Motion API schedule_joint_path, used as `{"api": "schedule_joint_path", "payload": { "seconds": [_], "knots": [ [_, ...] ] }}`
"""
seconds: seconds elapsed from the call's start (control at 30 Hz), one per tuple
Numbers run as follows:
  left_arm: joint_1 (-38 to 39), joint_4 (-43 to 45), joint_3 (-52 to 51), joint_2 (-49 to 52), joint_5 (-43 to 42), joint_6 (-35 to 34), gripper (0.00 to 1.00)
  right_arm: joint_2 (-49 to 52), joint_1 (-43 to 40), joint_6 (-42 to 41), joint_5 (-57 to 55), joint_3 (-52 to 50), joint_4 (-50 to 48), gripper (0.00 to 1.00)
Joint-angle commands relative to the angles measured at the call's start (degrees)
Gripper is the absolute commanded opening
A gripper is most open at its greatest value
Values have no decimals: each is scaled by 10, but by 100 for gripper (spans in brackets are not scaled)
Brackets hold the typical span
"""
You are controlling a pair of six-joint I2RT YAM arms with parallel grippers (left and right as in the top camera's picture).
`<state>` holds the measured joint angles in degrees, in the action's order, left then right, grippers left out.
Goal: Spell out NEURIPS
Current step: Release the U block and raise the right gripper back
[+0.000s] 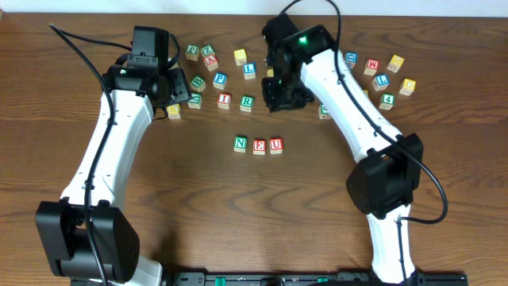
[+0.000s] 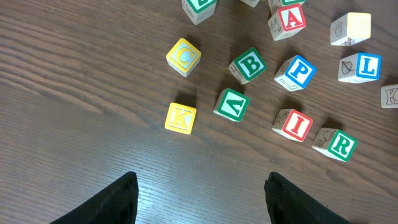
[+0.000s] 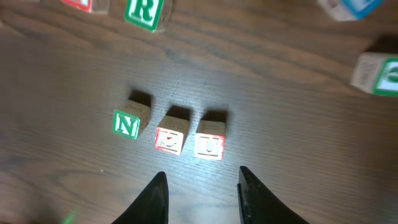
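Left gripper (image 2: 199, 196) hovers part open and empty toward the far-left corner of the bench (image 1: 238, 222), and the right gripper (image 3: 202, 193) hangs part open and empty near the middle of the far edge. Three blocks, N (image 1: 240, 143), E (image 1: 259, 146) and U (image 1: 275, 145), stand side by side in one row at the bench's middle. One R (image 1: 247, 102), one I (image 1: 225, 101) and one P (image 1: 220, 79) lie loose nearer the far edge among other blocks (image 1: 381, 81).

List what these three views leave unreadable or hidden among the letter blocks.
Overhead: the half-covered block sits behind the right arm; its letter is unreadable.
Left wrist: the rightmost block is cut off by the frame edge.
Right wrist: the middle red block has a blurred letter.
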<state>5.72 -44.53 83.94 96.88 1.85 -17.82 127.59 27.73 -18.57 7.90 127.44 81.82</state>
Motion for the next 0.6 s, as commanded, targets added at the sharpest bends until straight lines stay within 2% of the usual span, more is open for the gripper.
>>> {"api": "schedule_joint_path", "payload": {
  "seconds": [0.0,0.3,0.43,0.57],
  "knots": [
    [-2,0,5,3,7,-3,64,-6,-14,15,-21,46,14,31],
    [-2,0,5,3,7,-2,64,-6,-45,16,-62,125,50,34],
    [-2,1,5,3,7,-3,64,-6,-61,20,-65,130,47,42],
    [-2,1,5,3,7,-3,64,-6,-72,24,-86,130,38,47]
  ]
}}
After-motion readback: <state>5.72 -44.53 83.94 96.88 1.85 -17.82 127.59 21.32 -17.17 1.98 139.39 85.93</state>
